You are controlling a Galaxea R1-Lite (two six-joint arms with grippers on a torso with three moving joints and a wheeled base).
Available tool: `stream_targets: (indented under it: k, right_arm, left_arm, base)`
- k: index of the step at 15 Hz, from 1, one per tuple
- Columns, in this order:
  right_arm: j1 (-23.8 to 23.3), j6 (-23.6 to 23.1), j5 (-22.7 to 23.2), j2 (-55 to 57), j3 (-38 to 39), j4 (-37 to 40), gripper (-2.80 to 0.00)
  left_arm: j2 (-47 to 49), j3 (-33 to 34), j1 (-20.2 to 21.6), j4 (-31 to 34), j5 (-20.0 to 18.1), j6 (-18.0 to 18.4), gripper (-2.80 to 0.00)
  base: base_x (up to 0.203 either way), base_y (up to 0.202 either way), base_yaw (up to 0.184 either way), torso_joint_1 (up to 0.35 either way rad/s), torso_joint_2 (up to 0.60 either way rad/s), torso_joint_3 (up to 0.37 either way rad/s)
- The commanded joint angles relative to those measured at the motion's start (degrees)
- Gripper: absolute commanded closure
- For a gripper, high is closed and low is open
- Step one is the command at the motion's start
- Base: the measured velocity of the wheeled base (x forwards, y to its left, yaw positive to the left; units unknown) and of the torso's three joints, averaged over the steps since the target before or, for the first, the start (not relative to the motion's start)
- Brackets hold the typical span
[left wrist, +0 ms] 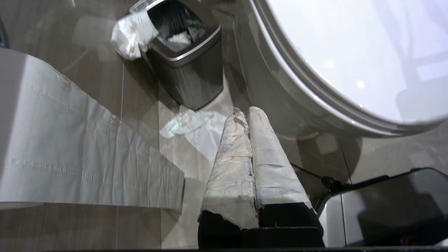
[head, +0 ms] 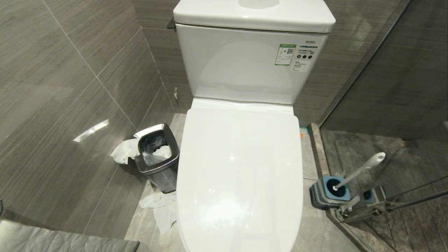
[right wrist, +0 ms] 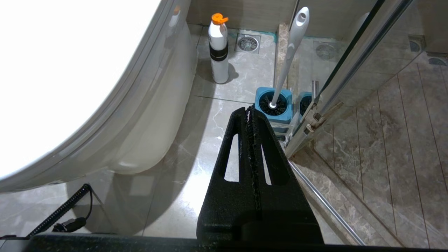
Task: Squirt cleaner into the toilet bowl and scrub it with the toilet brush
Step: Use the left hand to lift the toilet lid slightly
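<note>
Head view: toilet (head: 239,164) with lid down, brush (head: 358,171) leaning in blue holder (head: 330,192) on floor to its right, steel bin (head: 157,157) to its left. Left wrist view: left gripper (left wrist: 245,112), fingers wrapped in pale cloth, pressed together, empty, above floor near bin. Right wrist view: right gripper (right wrist: 249,110) closed, empty, near brush holder; white bottle (right wrist: 218,49) with orange cap beside toilet base.

right claw (right wrist: 249,113): closed, empty | toilet brush (right wrist: 288,56): upright in blue holder (right wrist: 274,113) | bottle (right wrist: 218,49): beside toilet bowl (right wrist: 150,115)
</note>
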Motion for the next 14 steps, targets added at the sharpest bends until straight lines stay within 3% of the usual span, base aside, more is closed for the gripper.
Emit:
stream_targets:
  k: [1, 11, 14]
  right_arm:
    - [0.0, 0.02, -0.02, 0.05, 0.0, 0.0, 0.0]
    - [0.0, 0.02, -0.02, 0.05, 0.0, 0.0, 0.0]
    - [0.0, 0.02, -0.02, 0.05, 0.0, 0.0, 0.0]
  left_arm:
    - [6.86, -0.62, 0.18, 0.1, 0.01, 0.46, 0.0]
    - [28.54, -1.32, -2.7, 0.14, -1.22, 10.63, 0.0]
    - [34.21, -1.2, -2.73, 0.02, -0.2, 11.14, 0.0]
  base:
    - [0.0, 0.0, 0.0, 0.0, 0.0, 0.0]
    - [0.0, 0.0, 0.0, 0.0, 0.0, 0.0]
    - [0.0, 0.0, 0.0, 0.0, 0.0, 0.0]
